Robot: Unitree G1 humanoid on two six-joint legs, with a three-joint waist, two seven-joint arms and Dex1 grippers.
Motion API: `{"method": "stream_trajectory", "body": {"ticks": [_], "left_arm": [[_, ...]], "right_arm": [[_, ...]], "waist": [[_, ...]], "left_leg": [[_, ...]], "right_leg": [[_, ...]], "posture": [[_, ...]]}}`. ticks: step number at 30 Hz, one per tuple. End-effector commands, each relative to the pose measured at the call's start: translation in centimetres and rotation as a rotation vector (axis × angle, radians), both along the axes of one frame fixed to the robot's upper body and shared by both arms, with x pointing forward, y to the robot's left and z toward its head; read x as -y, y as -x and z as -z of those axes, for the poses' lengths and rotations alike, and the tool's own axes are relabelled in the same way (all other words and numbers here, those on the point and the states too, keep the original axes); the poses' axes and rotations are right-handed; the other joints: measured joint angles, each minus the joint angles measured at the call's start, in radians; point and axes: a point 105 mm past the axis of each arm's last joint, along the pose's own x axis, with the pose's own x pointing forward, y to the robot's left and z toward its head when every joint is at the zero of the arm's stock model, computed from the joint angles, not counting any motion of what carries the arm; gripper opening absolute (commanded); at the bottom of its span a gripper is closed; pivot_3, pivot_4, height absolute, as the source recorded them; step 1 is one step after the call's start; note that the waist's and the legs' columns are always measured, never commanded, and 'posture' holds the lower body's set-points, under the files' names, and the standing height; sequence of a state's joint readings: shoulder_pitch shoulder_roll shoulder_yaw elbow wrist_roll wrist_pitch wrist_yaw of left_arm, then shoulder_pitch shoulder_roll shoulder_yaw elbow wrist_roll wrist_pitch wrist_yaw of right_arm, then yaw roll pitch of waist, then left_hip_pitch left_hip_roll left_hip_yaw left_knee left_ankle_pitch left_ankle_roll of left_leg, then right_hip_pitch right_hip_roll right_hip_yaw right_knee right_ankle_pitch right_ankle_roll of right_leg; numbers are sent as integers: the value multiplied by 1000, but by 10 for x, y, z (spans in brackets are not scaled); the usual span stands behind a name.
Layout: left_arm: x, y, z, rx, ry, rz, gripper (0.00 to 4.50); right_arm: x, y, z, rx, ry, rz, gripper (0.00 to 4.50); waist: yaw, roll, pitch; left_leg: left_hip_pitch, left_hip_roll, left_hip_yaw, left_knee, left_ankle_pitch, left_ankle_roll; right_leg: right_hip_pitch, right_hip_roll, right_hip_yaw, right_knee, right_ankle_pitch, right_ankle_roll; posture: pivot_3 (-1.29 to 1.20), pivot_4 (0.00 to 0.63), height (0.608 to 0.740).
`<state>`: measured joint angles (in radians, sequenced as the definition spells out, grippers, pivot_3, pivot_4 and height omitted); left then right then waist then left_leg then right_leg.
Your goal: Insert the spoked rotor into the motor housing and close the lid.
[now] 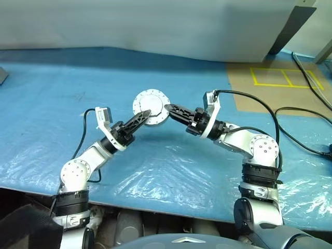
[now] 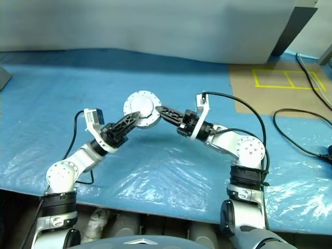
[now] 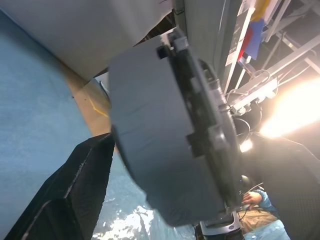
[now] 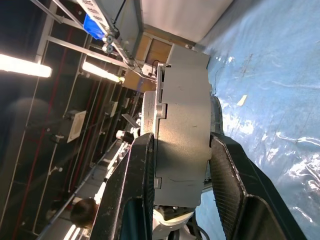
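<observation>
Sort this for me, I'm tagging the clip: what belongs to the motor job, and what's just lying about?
Job:
- closed motor housing, lid on, held up
- right gripper, fingers clamped across it
- left gripper, open beside it

Lying about:
- blue plastic sheet
- black cables
- yellow tape on brown board

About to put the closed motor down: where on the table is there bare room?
Free: the blue sheet left of the left end effector, and the patch just below the motor housing. Crowded: the right side, with cables and yellow-taped cardboard.

Silver-white jointed arms, round screw-studded elbow caps, black cables, white wrist camera brackets, black latticed left pincer (image 1: 145, 115), right pincer (image 1: 168, 109)
</observation>
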<state>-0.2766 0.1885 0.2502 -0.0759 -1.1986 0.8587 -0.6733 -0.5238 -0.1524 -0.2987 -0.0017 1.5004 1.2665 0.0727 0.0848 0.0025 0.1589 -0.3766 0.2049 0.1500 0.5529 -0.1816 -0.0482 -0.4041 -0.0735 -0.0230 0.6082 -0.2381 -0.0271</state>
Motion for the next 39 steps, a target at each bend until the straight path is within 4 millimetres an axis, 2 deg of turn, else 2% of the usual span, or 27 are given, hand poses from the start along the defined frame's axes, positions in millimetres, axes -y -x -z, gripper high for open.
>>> {"method": "stream_trajectory", "body": {"ticks": [1,4,8,11,14,18,21,25,28,31,34,39], "left_arm": [[7,-7,-11,16,40,1,4492],[13,-14,-9,-16,49,-3,4492],[9,-30,4,-96,15,-85,4492],[11,-30,5,-100,23,-65,3907],[17,-30,4,-91,-12,-56,3009],[22,-21,-4,-49,12,-12,2907],[27,-20,1,-63,-28,-4,2906],[27,-15,-2,-51,-13,23,2906],[29,-18,1,-64,-50,14,2906],[27,-18,-4,-58,-3,20,2905],[30,-20,3,-84,-63,17,2905],[28,-17,-7,-75,-17,41,2905]], "right_arm": [[-1,7,-22,76,-80,-28,1241],[-1,6,-22,72,-78,-24,1241],[-1,6,-20,64,-78,-20,1241],[-2,6,-20,60,-80,-18,1241],[-3,6,-19,54,-82,-19,1241],[-5,4,-17,39,-79,-16,1241],[-6,2,-16,23,-80,-4,1241],[-5,-1,-13,-1,-77,29,1241],[-5,-2,-12,-14,-79,40,1241],[-6,-3,-12,-22,-79,44,1241],[-6,-3,-12,-29,-83,44,1241],[-6,-5,-11,-42,-85,58,1241]], "waist": [[4,0,0],[8,0,0],[9,0,0],[11,0,0],[11,-1,0],[11,-1,0],[11,-1,0],[11,-1,0],[11,-1,0],[11,-1,0],[11,-1,0],[11,-1,0]], "left_leg": [[0,0,0,1,0,0],[-1,0,0,3,0,0],[-1,0,-1,4,0,0],[-3,0,-2,5,0,0],[-4,0,-2,7,0,0],[-4,0,-2,8,0,0],[-4,0,-2,8,0,0],[-5,0,-2,8,0,0],[-5,0,-2,8,0,0],[-5,0,-2,8,0,0],[-5,0,-2,8,0,0],[-5,0,-2,8,0,0]], "right_leg": [[0,0,0,0,0,0],[0,0,0,0,0,1],[0,0,0,1,1,1],[0,0,-1,1,1,2],[0,0,-1,0,2,3],[0,0,-1,1,2,3],[0,0,-1,1,2,3],[0,0,-1,1,2,3],[0,0,-1,1,2,3],[0,0,-1,1,2,3],[0,0,-1,1,2,3],[0,0,-1,1,2,3]], "posture": [[0,150,740],[0,150,740],[0,150,740],[0,150,740],[0,150,740],[0,150,740],[0,150,740],[0,150,740],[0,150,740],[0,150,740],[0,150,740],[0,150,740]]}}
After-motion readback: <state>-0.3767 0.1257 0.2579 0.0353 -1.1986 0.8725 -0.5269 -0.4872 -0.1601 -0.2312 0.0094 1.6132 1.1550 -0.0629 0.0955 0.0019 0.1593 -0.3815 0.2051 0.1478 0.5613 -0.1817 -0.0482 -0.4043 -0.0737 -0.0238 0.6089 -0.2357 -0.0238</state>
